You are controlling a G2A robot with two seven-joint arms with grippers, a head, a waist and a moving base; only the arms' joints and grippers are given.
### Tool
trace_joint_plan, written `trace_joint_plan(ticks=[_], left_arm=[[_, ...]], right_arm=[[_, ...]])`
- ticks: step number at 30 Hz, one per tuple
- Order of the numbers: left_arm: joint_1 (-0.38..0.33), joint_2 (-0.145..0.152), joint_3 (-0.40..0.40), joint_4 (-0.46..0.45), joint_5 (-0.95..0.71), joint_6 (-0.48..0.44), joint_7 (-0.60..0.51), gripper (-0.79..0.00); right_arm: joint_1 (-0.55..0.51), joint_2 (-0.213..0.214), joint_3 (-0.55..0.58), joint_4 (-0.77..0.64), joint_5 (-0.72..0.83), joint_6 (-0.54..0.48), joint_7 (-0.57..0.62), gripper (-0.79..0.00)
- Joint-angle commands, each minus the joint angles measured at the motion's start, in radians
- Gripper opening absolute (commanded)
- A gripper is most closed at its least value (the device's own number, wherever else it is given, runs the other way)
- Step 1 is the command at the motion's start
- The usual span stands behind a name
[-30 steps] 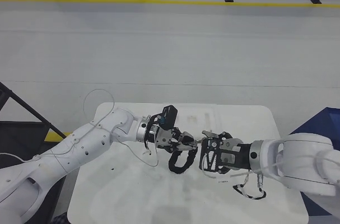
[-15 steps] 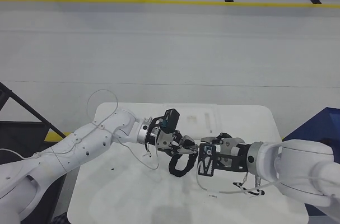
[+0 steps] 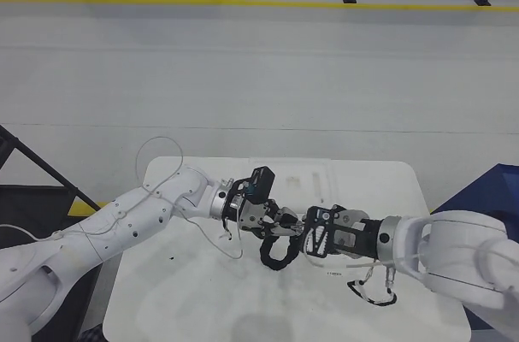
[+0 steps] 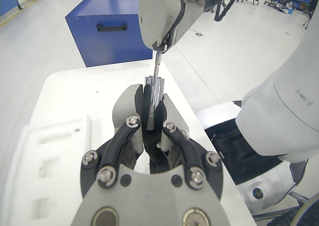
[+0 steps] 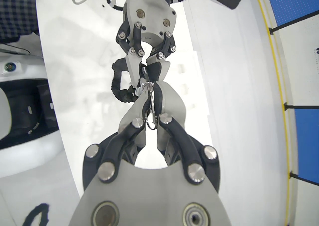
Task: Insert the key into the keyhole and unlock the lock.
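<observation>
**Seating the key (image 4: 157,62) in the lock (image 4: 154,90)**

Clamped the lock by its barrel in the left gripper (image 4: 149,98), above the middle of the table (image 3: 182,291). Pinched the key by its head in the right gripper (image 4: 163,44), tip at the keyhole (image 4: 155,77), depth unclear. Seemed best to line blade with barrel, push fully home before twisting, and brace the lock.
</observation>
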Motion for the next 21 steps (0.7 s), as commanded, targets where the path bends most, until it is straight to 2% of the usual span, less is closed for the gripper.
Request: trace_joint_plan(ticks=[1,5,12,13,14,15,21], left_arm=[[-0.002,0.0,0.0,0.002,0.014,0.0,0.013,-0.785],[-0.004,0.0,0.0,0.004,0.047,0.0,0.045,-0.785],[-0.01,-0.002,0.0,0.007,0.106,0.0,0.083,-0.785],[-0.009,-0.002,0.0,0.007,0.11,0.0,0.087,-0.785],[-0.009,-0.002,0.0,0.009,0.115,0.0,0.087,-0.785],[-0.009,-0.003,0.0,0.01,0.12,0.0,0.087,-0.785],[0.002,-0.003,0.0,0.031,0.135,0.0,0.059,-0.785]], right_arm=[[-0.007,0.0,0.01,0.01,0.033,0.028,0.007,-0.785],[-0.029,-0.003,0.023,0.024,0.129,0.105,0.031,-0.785],[-0.07,-0.003,0.064,0.013,0.186,0.248,0.036,-0.785],[-0.076,-0.003,0.073,0.015,0.189,0.252,0.026,-0.72],[-0.084,-0.003,0.079,0.018,0.199,0.258,0.02,-0.4],[-0.09,-0.003,0.085,0.018,0.207,0.259,0.022,0.0],[-0.126,0.0,0.133,0.017,0.241,0.26,-0.006,0.0]])
